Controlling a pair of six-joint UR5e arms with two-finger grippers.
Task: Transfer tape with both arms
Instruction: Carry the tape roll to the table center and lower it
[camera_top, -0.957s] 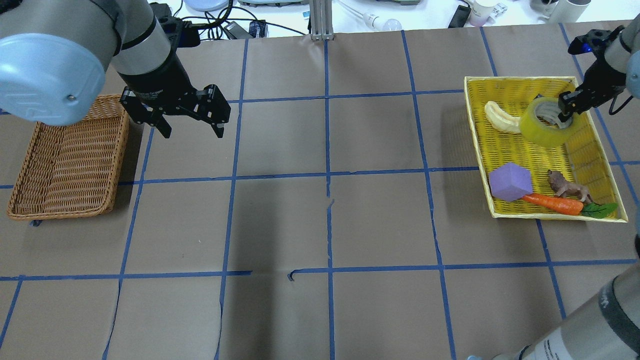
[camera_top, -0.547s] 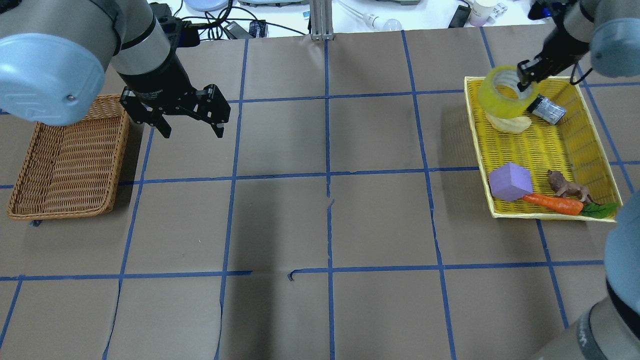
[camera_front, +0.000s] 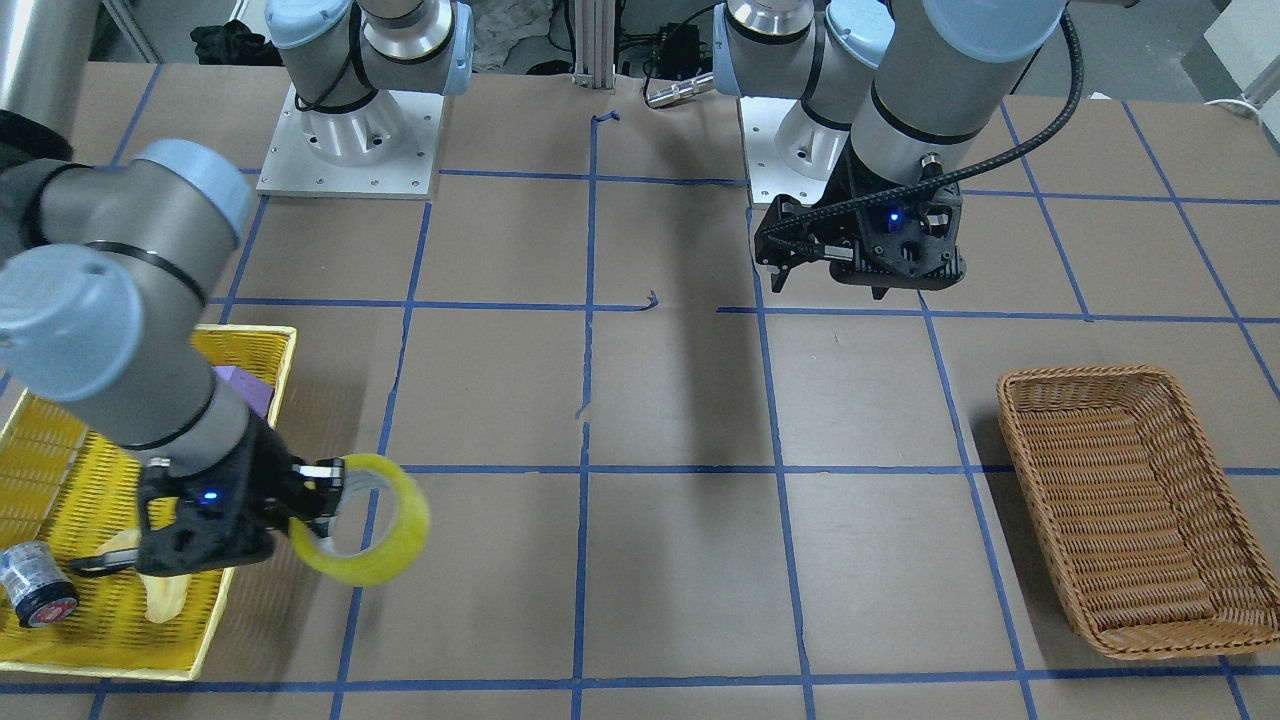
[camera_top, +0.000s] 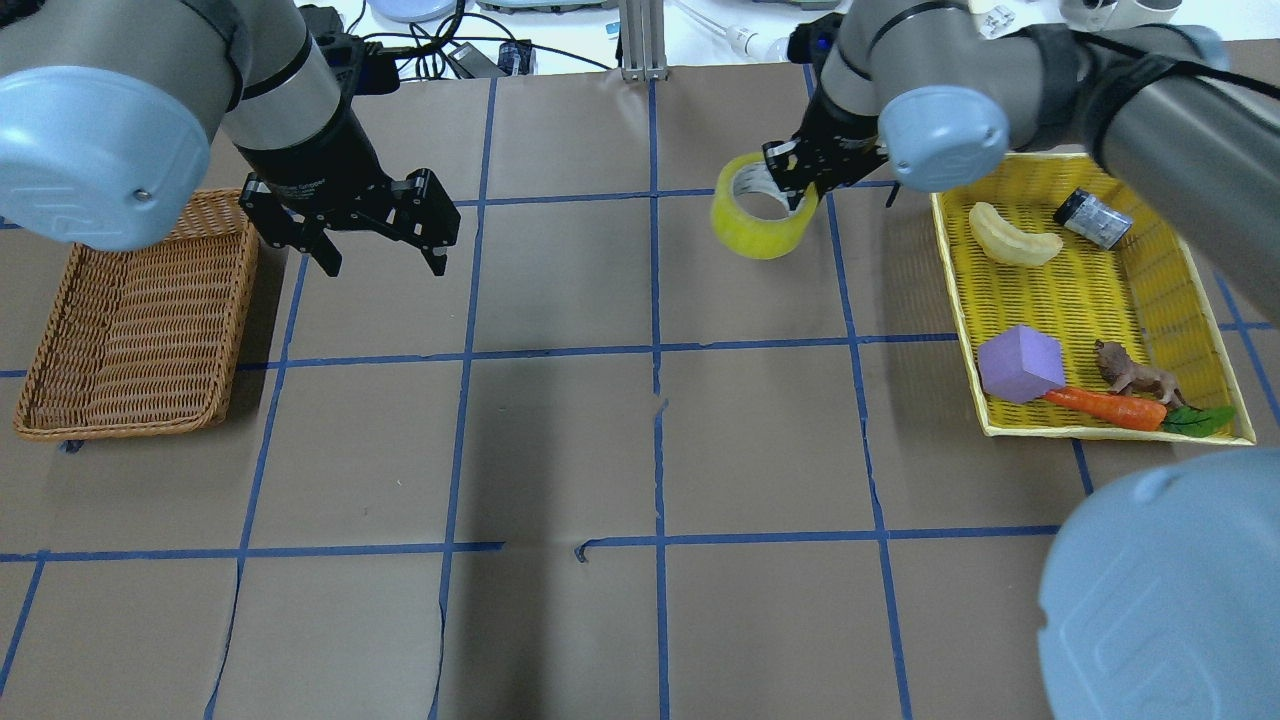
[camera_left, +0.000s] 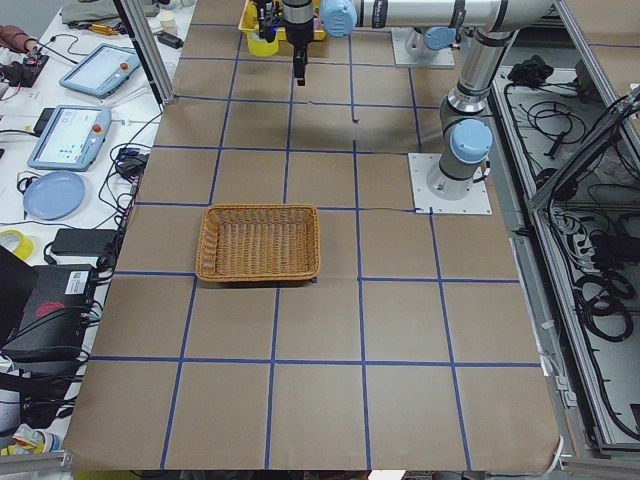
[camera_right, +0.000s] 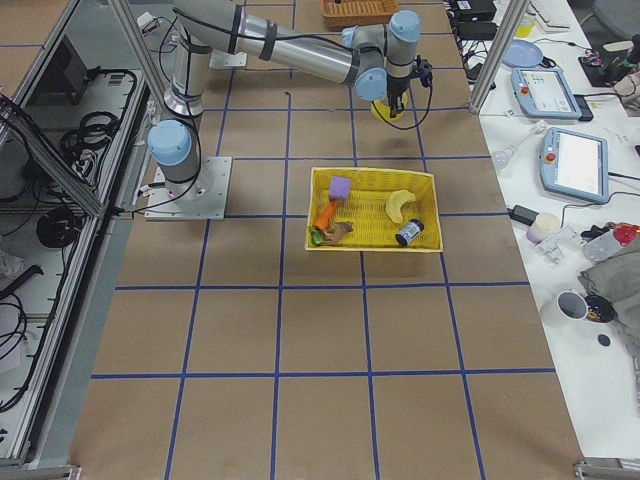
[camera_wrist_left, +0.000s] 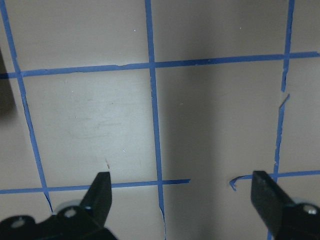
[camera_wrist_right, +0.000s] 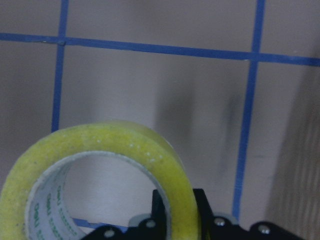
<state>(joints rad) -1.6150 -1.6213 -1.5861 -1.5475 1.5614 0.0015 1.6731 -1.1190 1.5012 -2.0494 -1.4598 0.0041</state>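
The yellow-green tape (camera_top: 757, 232) hangs in the air above the table, left of the yellow tray. My right gripper (camera_top: 800, 190) is shut on its wall, one finger inside the ring and one outside. The front-facing view shows the tape (camera_front: 405, 500) held by the right gripper (camera_front: 325, 495) just past the tray's edge. It fills the bottom left of the right wrist view (camera_wrist_right: 125, 140). My left gripper (camera_top: 385, 265) is open and empty, hovering beside the wicker basket. It also shows in the left wrist view (camera_wrist_left: 182, 192), over bare table.
A wicker basket (camera_top: 130, 320) stands at the left. The yellow tray (camera_top: 958, 330) at the right holds a banana (camera_top: 1010, 238), a grey cylinder (camera_top: 1092, 218), a purple block (camera_top: 1018, 362), a carrot (camera_top: 1105, 406) and a lion figure (camera_top: 1135, 378).
My right arm has lifted the tape out of the yellow tray and carried it left, over the table towards the middle. The left arm has not moved.
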